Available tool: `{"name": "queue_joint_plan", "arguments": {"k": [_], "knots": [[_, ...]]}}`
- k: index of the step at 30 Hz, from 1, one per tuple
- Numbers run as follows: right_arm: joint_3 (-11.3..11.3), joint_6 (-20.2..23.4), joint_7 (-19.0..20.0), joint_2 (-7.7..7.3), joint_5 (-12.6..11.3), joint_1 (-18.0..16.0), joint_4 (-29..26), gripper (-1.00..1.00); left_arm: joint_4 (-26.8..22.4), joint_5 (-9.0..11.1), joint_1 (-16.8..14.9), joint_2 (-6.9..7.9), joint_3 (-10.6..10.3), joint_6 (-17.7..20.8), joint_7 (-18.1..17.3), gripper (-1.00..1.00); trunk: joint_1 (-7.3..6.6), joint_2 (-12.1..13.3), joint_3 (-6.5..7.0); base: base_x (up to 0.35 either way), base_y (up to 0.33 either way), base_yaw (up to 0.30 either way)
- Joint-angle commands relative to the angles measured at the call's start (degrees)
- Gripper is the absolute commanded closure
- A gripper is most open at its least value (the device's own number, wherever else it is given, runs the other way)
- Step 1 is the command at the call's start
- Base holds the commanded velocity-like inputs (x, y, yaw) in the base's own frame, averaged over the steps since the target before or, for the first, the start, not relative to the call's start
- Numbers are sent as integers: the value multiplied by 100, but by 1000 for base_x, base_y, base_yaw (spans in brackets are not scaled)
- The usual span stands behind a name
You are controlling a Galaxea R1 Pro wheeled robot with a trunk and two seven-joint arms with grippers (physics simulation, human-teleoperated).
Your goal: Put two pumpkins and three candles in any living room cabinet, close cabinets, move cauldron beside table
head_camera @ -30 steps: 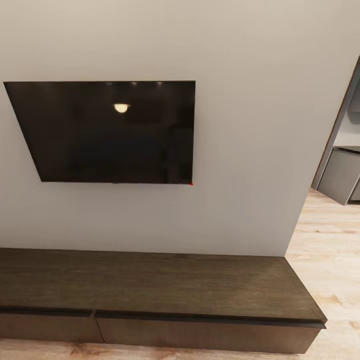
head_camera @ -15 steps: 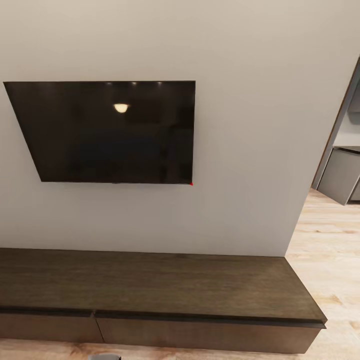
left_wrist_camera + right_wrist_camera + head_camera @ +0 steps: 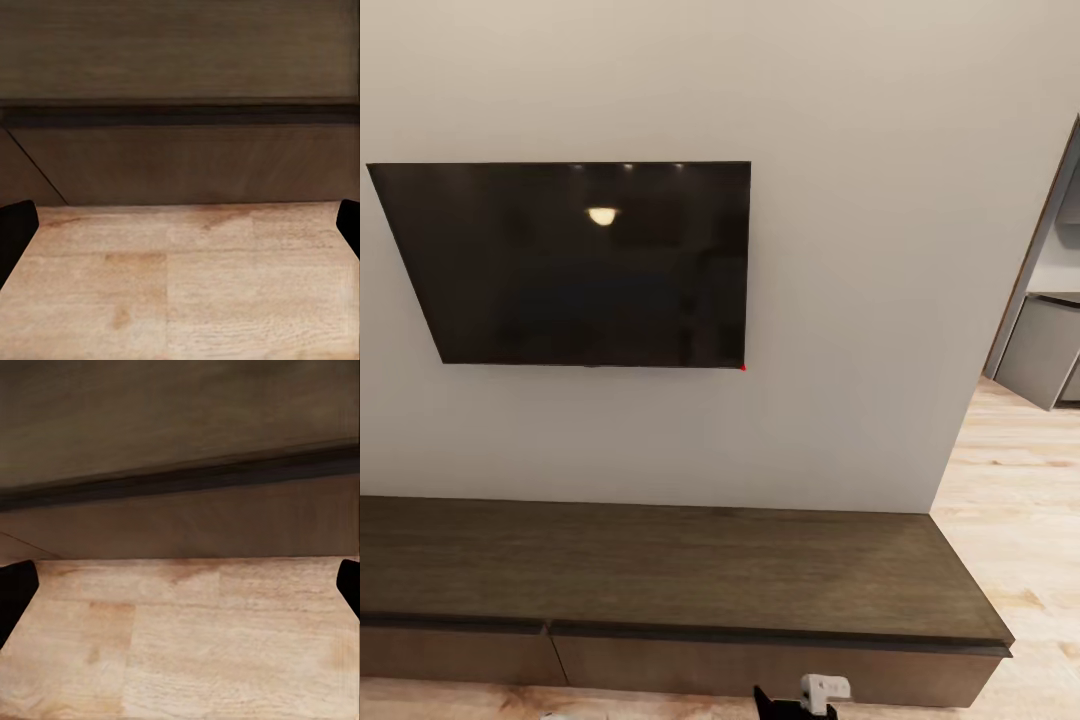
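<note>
Before me, cabinet (image 3: 680,570) against wall, drawers shut. Both my grippers, left (image 3: 180,232) and right (image 3: 180,592), spread wide, empty, facing drawer fronts. Risk: handle-less fronts, fingers may slip.

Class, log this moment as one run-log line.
cabinet: drawers closed | left gripper: open, empty | right gripper: open, empty | TV: wall-mounted above

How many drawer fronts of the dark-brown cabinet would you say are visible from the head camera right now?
2. One drawer front is at the cabinet's left end, cut off by the picture's edge; the wider drawer front spans the right. More may lie out of frame to the left.
</note>
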Motion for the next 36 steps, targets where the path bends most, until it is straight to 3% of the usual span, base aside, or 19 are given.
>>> {"name": "queue_joint_plan", "arguments": {"k": [1, 4, 7, 9, 10, 12, 15, 17, 19, 20, 25, 36], "knots": [[-5, 44, 58, -2, -115, 4, -52, -100, 10, -5, 2, 10, 1, -15, -27, -100, 0, -3, -5, 0, 0, 0], [-32, 146, 398, -27, -410, 20, -181, -100, 51, 18, 8, 29, 4, -71, -62, -100, 0, -3, -5, 0, 0, 0], [-92, 195, 1185, -167, -844, 29, -224, -100, 62, 38, 13, 37, 6, -100, -149, -100, 0, -3, -5, 0, 0, 0], [-304, 230, 1756, -307, -1293, 30, -224, -100, 64, 45, 13, 38, 8, -106, -172, -100, 0, -3, -5, 0, 0, 0], [-491, 235, 2168, -394, -1668, 29, -183, -100, 65, 48, 14, 38, 11, -108, -180, -100, 0, -3, -5, 0, 0, 0], [-685, 182, 2518, -451, -2098, 29, -40, -100, 67, 50, 16, 39, 13, -112, -188, -100, 0, -3, -5, 0, 0, 0], [-872, 34, 2480, -519, -2451, 25, 120, -100, 64, 60, 20, 39, 15, -117, -187, -100, 0, -3, -5, 0, 0, 0], [-1014, 217, 2493, -578, -2651, 20, 183, -100, 62, 65, 22, 39, 15, -119, -189, -100, 0, -3, -5, 0, 0, 0], [-1139, 656, 2836, -670, -2937, 16, 344, -100, 61, 67, 22, 39, 15, -120, -188, -100, 0, -3, -5, 0, 0, 0], [-1188, 908, 3245, -771, -3121, 5, 560, -100, 60, 71, 22, 39, 16, -121, -189, -100, 0, -3, -5, 0, 0, 0], [-1254, 1210, 4421, -1119, -3402, -28, 1198, -100, 60, 77, 23, 39, 21, -121, -187, -100, 0, -3, -5, 0, 0, 0], [-1277, 906, 4817, -1262, -3503, -32, 1402, -100, 59, 281, 23, 39, 20, -122, -207, -100, 0, -3, -5, 0, 0, 0]]}}
